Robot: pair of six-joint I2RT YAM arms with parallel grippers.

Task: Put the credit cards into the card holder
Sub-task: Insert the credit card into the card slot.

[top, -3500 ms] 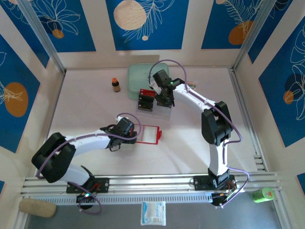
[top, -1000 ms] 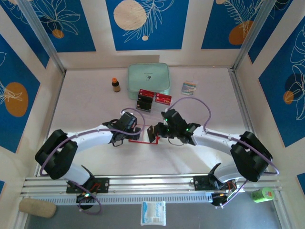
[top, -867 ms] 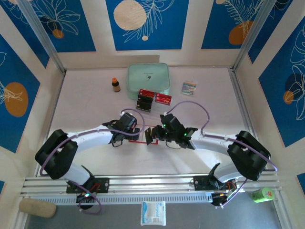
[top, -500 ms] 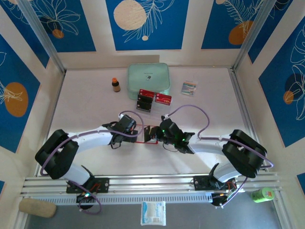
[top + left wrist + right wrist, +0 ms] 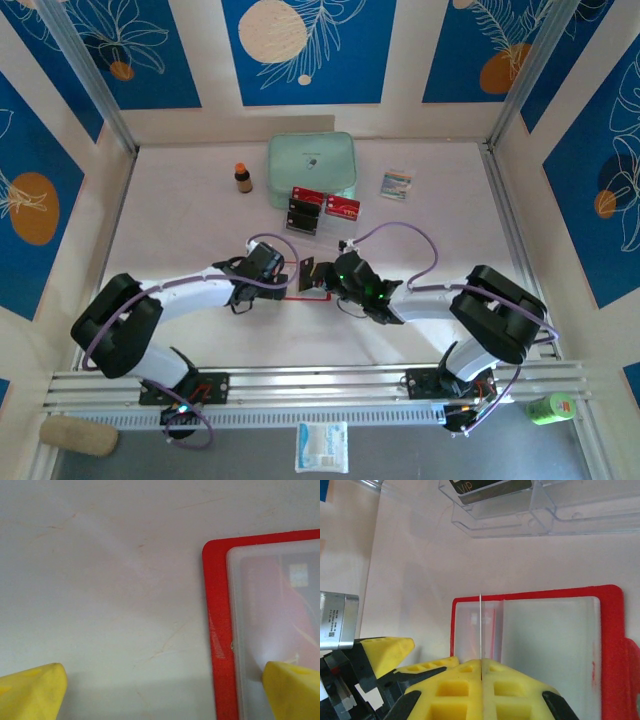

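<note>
The card holder point(image 5: 607, 630) lies open on the table, red-edged with clear pockets, and its red corner point(image 5: 217, 630) also lies under my left wrist. My right gripper point(image 5: 481, 662) is shut on one credit card point(image 5: 480, 625), seen edge-on as a thin pale line standing over the holder's left pocket. My left gripper point(image 5: 162, 690) is open, and its right fingertip point(image 5: 295, 687) rests on the clear pocket. From above, both grippers point(image 5: 278, 275) point(image 5: 318, 280) meet over the holder point(image 5: 288, 296). More credit cards point(image 5: 305, 212) lie further back.
A clear plastic tray point(image 5: 530, 510) with a VIP card stands just beyond the holder. A mint-green case point(image 5: 312, 162), a small brown bottle point(image 5: 243, 178) and a striped packet point(image 5: 397, 183) sit at the back. Metal rails run along the near edge.
My right arm came from the card stack at the back down to the holder with a card, then edged left over it. The left arm has barely moved.
</note>
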